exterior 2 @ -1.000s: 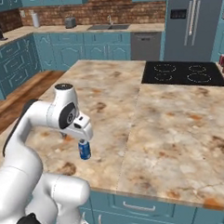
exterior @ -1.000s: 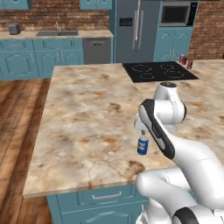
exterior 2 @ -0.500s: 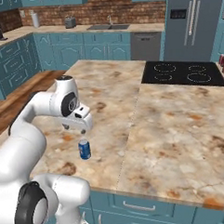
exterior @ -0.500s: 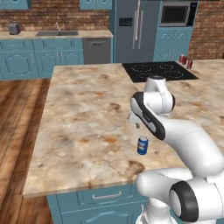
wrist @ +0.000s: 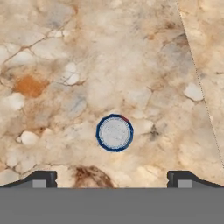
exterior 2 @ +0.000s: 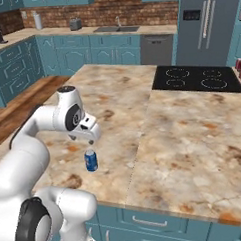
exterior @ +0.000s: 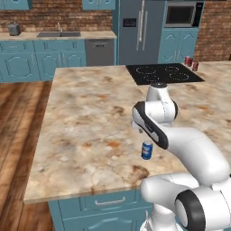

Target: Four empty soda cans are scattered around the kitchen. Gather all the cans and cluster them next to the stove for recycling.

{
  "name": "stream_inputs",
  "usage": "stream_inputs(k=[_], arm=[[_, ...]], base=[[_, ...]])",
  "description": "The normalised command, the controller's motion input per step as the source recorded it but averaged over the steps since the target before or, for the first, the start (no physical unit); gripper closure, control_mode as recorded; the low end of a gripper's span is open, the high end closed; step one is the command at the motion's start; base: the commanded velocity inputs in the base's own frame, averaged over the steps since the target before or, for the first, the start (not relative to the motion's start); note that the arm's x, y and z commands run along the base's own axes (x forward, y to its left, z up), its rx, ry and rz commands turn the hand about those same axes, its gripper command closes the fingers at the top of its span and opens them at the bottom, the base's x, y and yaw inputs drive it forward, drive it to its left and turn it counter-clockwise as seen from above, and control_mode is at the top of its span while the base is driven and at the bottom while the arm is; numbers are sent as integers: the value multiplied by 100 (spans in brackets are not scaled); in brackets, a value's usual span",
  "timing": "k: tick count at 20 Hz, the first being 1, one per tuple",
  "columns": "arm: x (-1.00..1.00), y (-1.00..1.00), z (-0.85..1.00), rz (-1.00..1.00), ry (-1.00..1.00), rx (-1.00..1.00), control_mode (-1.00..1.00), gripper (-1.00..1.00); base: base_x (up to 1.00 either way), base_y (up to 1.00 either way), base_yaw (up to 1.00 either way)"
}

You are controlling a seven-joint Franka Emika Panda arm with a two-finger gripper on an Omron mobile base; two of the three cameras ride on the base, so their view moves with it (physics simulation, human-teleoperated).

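Observation:
A blue soda can [exterior: 146, 150] stands upright on the marble island near its front edge, also seen as the blue can [exterior 2: 90, 160]. My gripper [exterior 2: 90, 138] hangs open a little above it, pointing down, with nothing between the fingers. Looking straight down from the hand, the can's silver top [wrist: 114, 132] lies just ahead of the open gripper [wrist: 113, 181]. The black stove [exterior: 163, 73] is set into the far side of the island, also seen as the cooktop [exterior 2: 198, 78]. Two red cans [exterior: 188, 61] [exterior: 195, 66] stand right of the stove.
The island's front edge [exterior: 85, 191] runs close below the blue can, with wood floor [exterior: 18, 135] to the left. A sink [exterior: 58, 34], a toaster [exterior: 14, 29] and a fridge [exterior: 140, 31] line the back wall.
My hand is coming down toward the blue can, which stays upright where it stood. The jaws remain wide apart.

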Motion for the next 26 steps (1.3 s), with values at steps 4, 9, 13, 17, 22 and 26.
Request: stream_inputs(k=[4, 9, 13, 17, 22, 26], arm=[[43, -8, -44, 1, -1, 0, -100, -100], [28, -4, -14, 0, 0, 0, -100, -100], [-7, 0, 0, 0, 0, 0, -100, -100], [-34, 0, 0, 0, 0, 0, -100, -100], [-16, 0, -11, 0, 0, 0, -100, -100], [0, 0, -34, 0, 0, 0, -100, -100]], base=[[0, 0, 0], [0, 0, 0], [0, 0, 0], [0, 0, 0], [0, 0, 0], [0, 0, 0]])
